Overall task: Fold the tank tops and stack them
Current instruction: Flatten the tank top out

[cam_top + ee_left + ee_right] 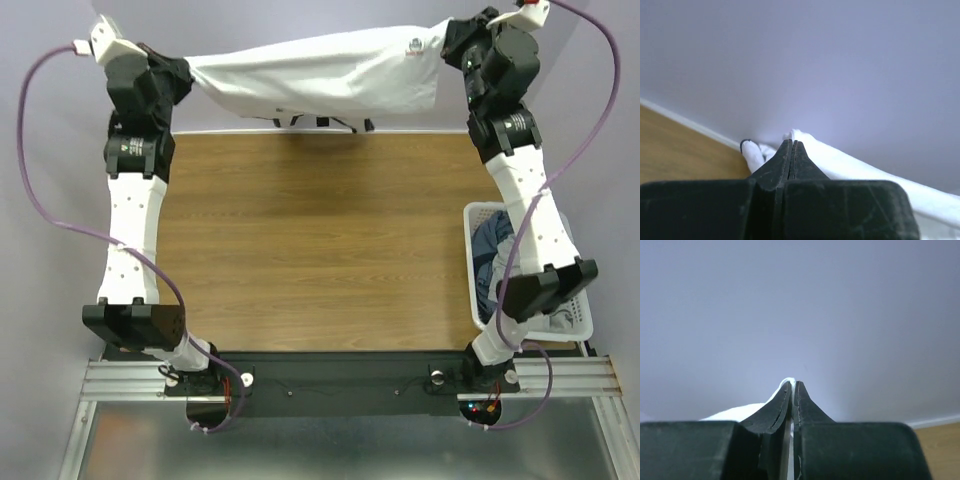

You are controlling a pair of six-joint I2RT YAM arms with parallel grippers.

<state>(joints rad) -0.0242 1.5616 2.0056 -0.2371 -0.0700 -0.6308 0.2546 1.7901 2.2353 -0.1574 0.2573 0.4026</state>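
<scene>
While the white tank top (320, 75) hangs spread between my two grippers over the far edge of the table (320, 240), I judge the step in hand to be laying it flat for the first fold.

Left gripper (183, 78): jaws pressed together on one end of the cloth. In the wrist view, white fabric bulges out past the fingertips (786, 152).

Right gripper (452, 48): clamped on the other end. Only a thin sliver of white shows at the tips in its wrist view, so this bite looks slight.

The top edge runs fairly straight from hand to hand and the body sags below it. The navy trim (320, 122) dangles lowest, just at the table's far edge. Which part of the garment each hand holds I cannot tell.

To do it well:
- Draw both arms back toward my bases at the same pace and height, keeping the span between them.
- Let the trailing edge touch the wood first, then drag so the cloth smooths itself out.
- Aim for mid-table, away from the basket (470, 215) at the right edge, where the other tank tops (492, 250), dark blue and grey, wait.
- Release only once the cloth rests flat.

Risk: a jerk or an uneven pull could strip the right-hand pinch.
</scene>
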